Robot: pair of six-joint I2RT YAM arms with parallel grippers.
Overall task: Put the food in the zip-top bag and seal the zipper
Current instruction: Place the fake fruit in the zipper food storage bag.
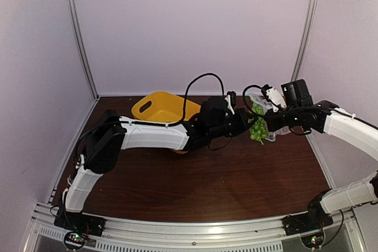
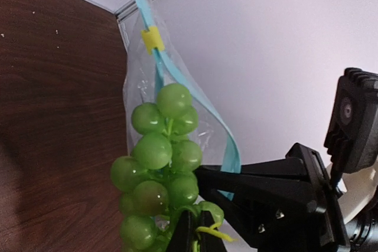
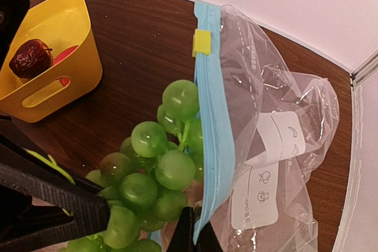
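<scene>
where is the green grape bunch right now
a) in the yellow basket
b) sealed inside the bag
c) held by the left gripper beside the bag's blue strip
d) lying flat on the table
c: the left gripper is shut on the grape bunch, which sits against the zipper of the zip-top bag, itself pinched by the right gripper; the yellow basket holds other fruit.

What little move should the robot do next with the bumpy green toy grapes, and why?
Probably the left gripper should ease the bumpy green toy grape bunch into the crinkly clear plastic bag. The bunch hangs at the light blue zipper strip, seemingly mostly outside it, while the right gripper holds that edge.
</scene>
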